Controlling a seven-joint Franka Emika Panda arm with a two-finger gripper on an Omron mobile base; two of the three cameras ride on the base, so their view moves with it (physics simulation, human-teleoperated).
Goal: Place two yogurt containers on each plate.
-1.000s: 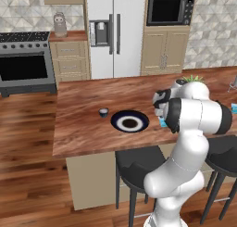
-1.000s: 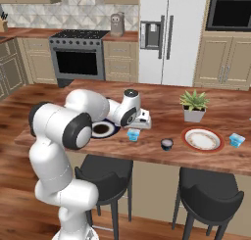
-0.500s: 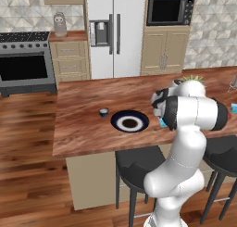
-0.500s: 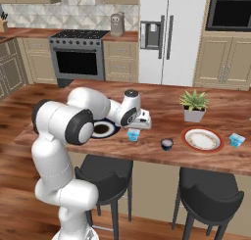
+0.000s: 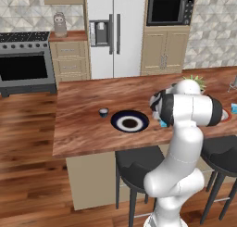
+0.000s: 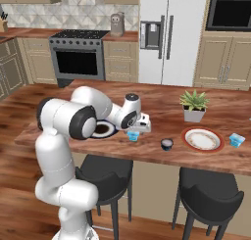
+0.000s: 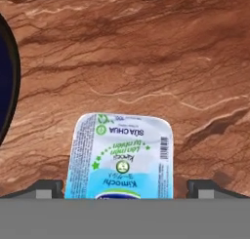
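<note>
My gripper [image 7: 125,187] hangs low over the wooden counter [image 6: 157,102], fingers spread wide apart, one fingertip [image 7: 49,188] at each side of a light blue yogurt container [image 7: 119,157]. The pads stand clear of its walls; nothing is clamped. This squarish cup [image 6: 132,135] sits on bare wood just beside the dark navy plate [image 5: 130,122], whose rim shows at the left edge of the hand view [image 7: 9,82]. That plate carries nothing. A dark round yogurt cup [image 5: 103,112] stands on the counter near the navy plate's other side. A second dark round cup [image 6: 166,144] stands just beside the red-rimmed plate [image 6: 202,139], not on it. The other light blue container [image 6: 237,139] lies beyond that plate. A potted plant [image 6: 194,105] stands behind the red-rimmed plate.
</note>
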